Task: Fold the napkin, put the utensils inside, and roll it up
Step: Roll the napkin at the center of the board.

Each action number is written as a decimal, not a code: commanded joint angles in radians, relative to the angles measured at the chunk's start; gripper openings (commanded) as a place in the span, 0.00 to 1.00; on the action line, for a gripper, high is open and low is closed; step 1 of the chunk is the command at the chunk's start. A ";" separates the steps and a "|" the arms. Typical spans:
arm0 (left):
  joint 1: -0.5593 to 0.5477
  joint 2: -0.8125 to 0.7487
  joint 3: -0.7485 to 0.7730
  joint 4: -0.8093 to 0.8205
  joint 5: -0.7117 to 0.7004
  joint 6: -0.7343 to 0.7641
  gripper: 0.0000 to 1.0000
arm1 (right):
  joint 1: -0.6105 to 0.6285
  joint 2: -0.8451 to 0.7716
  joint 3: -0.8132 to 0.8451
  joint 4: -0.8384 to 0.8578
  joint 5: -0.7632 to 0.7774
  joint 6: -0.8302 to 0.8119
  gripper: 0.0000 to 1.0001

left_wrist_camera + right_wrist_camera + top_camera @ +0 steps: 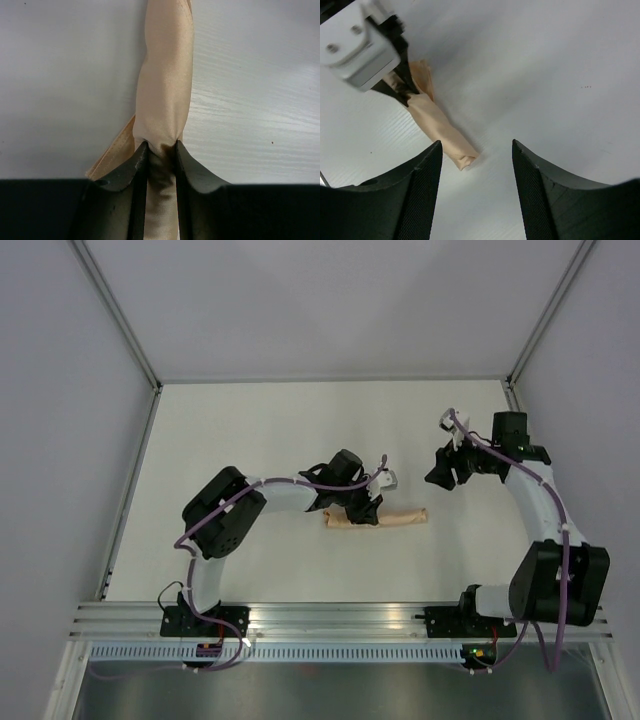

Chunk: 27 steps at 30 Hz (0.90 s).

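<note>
The napkin [392,518] lies rolled into a light orange-tan tube at the middle of the table. No utensils show; any inside the roll are hidden. My left gripper [362,510] is shut on the roll's left part; in the left wrist view the napkin [165,80] runs away from the pinching jaws of the left gripper [160,146], with a loose flap [112,155] at the left. My right gripper [443,476] hangs open and empty above the table, up and right of the roll. In the right wrist view the napkin's free end [462,155] lies between the fingertips of the right gripper [476,146], well below them.
The white table [250,430] is framed by grey walls. A metal rail [330,620] runs along the near edge, carrying both arm bases. The left gripper's white camera housing [360,50] fills the upper left of the right wrist view.
</note>
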 commanded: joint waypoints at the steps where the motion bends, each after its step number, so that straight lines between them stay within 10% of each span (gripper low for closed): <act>1: 0.021 0.073 0.042 -0.191 0.072 -0.049 0.08 | 0.037 -0.151 -0.117 0.102 -0.034 -0.129 0.64; 10: 0.058 0.140 0.152 -0.306 0.132 -0.044 0.08 | 0.395 -0.377 -0.456 0.346 0.286 -0.206 0.64; 27: 0.101 0.266 0.321 -0.507 0.230 -0.012 0.08 | 0.691 -0.175 -0.581 0.634 0.593 -0.264 0.64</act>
